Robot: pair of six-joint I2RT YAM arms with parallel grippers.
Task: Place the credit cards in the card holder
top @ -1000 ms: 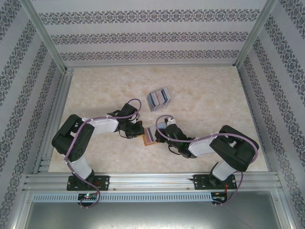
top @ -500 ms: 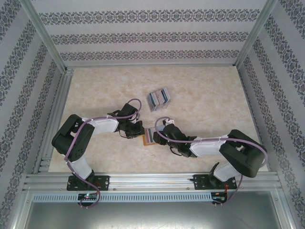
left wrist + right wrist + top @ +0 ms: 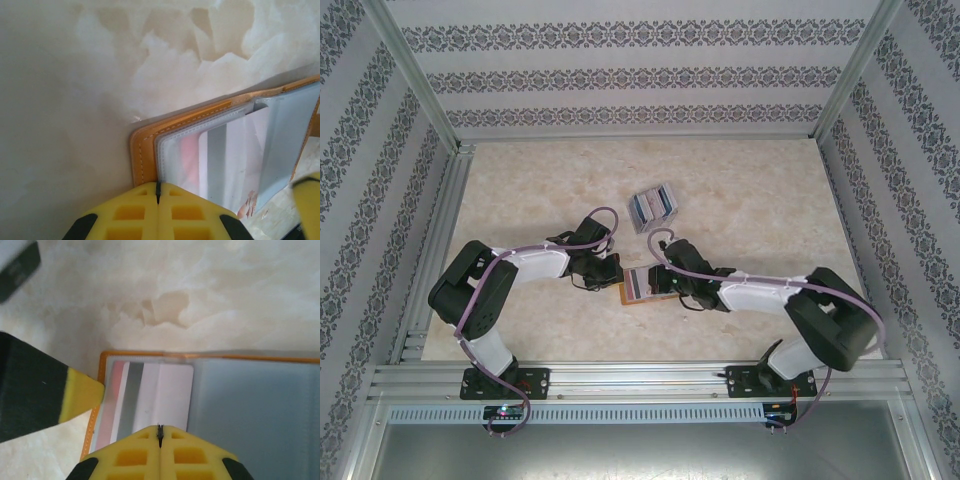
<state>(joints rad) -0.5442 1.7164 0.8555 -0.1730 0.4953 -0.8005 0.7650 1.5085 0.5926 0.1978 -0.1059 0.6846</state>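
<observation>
Your left gripper (image 3: 158, 186) sits closed at the edge of the open card holder (image 3: 638, 288) — your right gripper (image 3: 160, 429), also closed, sits over a card (image 3: 165, 390) inside it. More credit cards (image 3: 653, 207) lie just beyond the card holder.

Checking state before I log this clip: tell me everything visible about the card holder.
The card holder lies open and flat on the marbled table, between the arms: orange-brown stitched cover, clear plastic sleeves, a pink-and-grey striped card partly in one. The shut left end effector rests at its edge, and the shut right end effector is above it.
</observation>
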